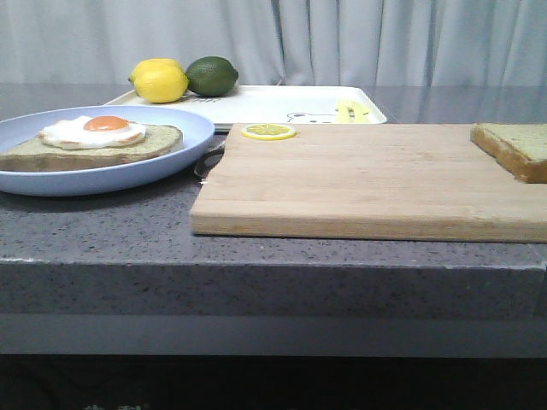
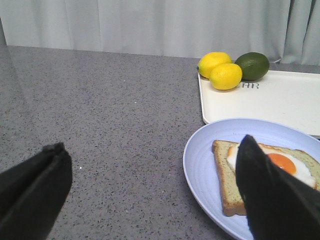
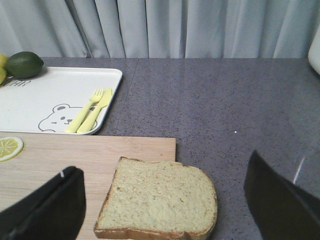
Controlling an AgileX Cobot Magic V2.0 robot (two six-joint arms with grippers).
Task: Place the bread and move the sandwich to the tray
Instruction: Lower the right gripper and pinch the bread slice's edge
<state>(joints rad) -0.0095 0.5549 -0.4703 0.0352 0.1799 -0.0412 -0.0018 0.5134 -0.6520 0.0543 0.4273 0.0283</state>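
The bread (image 1: 517, 145) lies flat on the far right end of the wooden cutting board (image 1: 359, 179). In the right wrist view the bread (image 3: 160, 200) overhangs the board's right edge. My right gripper (image 3: 165, 165) is open, above the bread, one finger on each side of it. A second slice topped with a fried egg (image 1: 94, 141) lies on the pale blue plate (image 1: 102, 175); no slice covers it. My left gripper (image 2: 152, 142) is open and empty, over the counter beside the plate (image 2: 200, 165). The white tray (image 1: 282, 104) stands at the back. Neither gripper shows in the front view.
Two lemons (image 1: 160, 81) and a lime (image 1: 211, 75) sit on the tray's left end. A yellow fork and knife (image 3: 92, 112) lie on its right part beside a bear print. A lemon slice (image 1: 268, 131) lies on the board's back edge. Grey curtains hang behind the counter.
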